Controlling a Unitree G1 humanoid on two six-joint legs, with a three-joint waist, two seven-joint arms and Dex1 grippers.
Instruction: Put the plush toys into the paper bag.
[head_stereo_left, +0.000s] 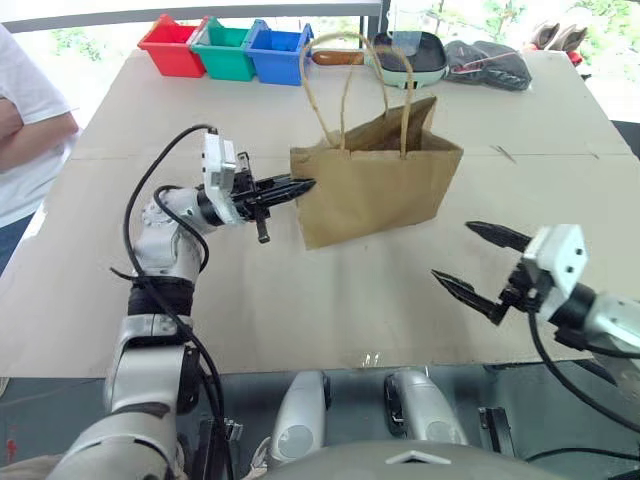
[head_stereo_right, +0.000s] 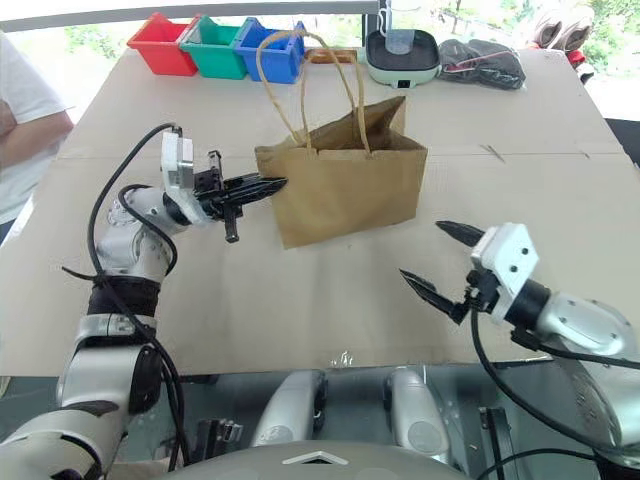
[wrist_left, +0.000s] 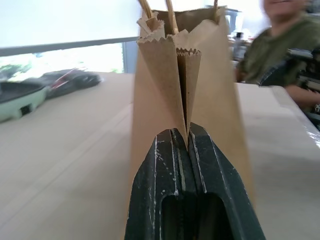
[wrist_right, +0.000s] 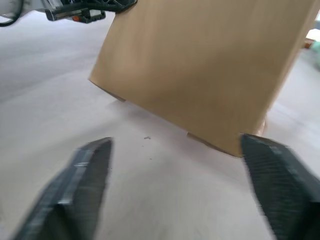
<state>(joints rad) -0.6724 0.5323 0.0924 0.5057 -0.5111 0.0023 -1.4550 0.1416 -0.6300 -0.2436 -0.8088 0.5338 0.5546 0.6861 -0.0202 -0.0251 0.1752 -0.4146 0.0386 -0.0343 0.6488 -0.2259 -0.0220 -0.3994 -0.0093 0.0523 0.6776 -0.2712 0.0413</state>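
Left eye view: left gripper (head_stereo_left: 300, 187) pinches paper bag (head_stereo_left: 380, 190) (arm level).

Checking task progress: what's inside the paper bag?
The paper bag stands with its mouth open, but only its inner wall shows; the contents are hidden. The left gripper pinches its side fold.

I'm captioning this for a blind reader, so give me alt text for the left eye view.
The left end effector is shut on the side edge of the paper bag, which stands on a tan table. The right end effector hangs open off to the bag's right. Red, green and blue bins line the far edge.
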